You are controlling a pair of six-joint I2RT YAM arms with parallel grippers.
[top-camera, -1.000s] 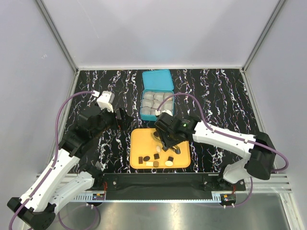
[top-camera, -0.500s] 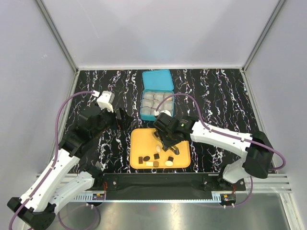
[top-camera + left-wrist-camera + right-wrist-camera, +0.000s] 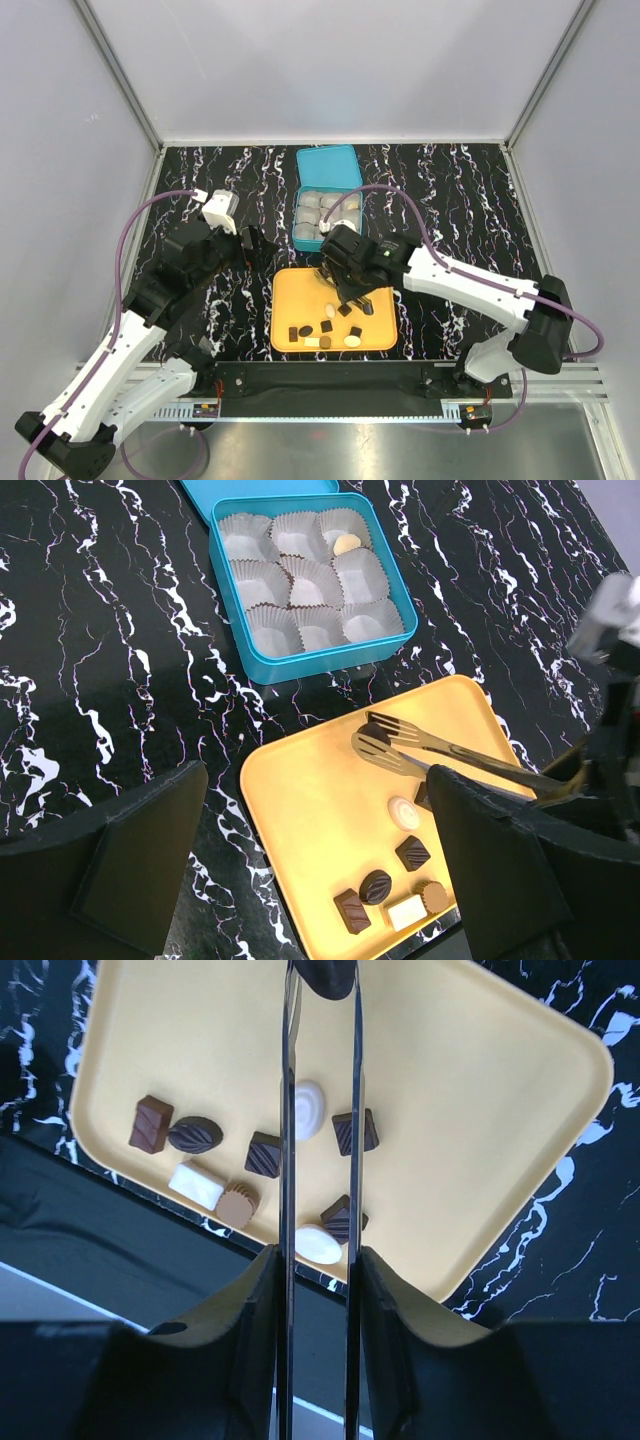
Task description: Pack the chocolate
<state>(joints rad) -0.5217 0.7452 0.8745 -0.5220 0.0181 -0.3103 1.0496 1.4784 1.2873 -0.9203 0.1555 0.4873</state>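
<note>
The right gripper (image 3: 318, 1285) has edged toward the tin (image 3: 330, 658), its jaws squeezing the tongs (image 3: 288, 1160) tighter on a dark chocolate (image 3: 325, 975); the left gripper (image 3: 315, 780) stays wide.

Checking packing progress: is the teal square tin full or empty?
Nearly empty: the teal square tin holds one cream oval chocolate; its other white paper cups look bare.

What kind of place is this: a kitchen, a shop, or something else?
Probably a robot test cell, not a kitchen. Grey walls on metal framing enclose one marbled table; a left arm and a right arm are bolted at its near edge; the orange tray and blue tin look like staged props.
</note>
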